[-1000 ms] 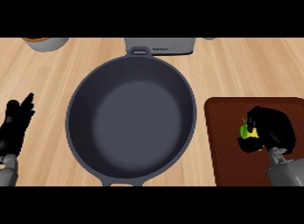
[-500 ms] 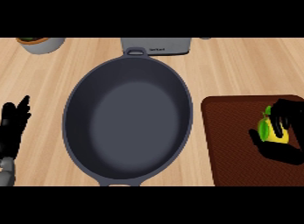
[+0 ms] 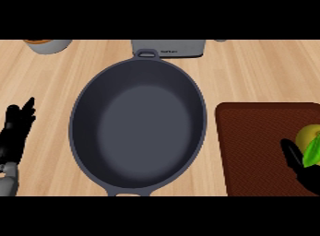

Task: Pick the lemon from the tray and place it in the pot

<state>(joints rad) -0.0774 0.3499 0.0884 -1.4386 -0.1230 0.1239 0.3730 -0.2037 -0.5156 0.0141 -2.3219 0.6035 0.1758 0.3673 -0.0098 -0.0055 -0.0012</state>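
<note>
My right hand (image 3: 313, 179) shows only in part at the bench's (image 3: 271, 69) right edge, thumb and palm curled round the lemon (image 3: 312, 133), which sits at the right edge of the brown tray (image 3: 257, 143), a green leaf on its side. I cannot tell whether it touches the tray. The dark oval pot (image 3: 138, 124) stands mid-bench, just left of the tray, with nothing inside. My left hand (image 3: 12, 138) rests open near the bench's left edge, fingers straight and pointing up. A grey appliance (image 3: 168, 48) stands at the far edge behind the pot.
</note>
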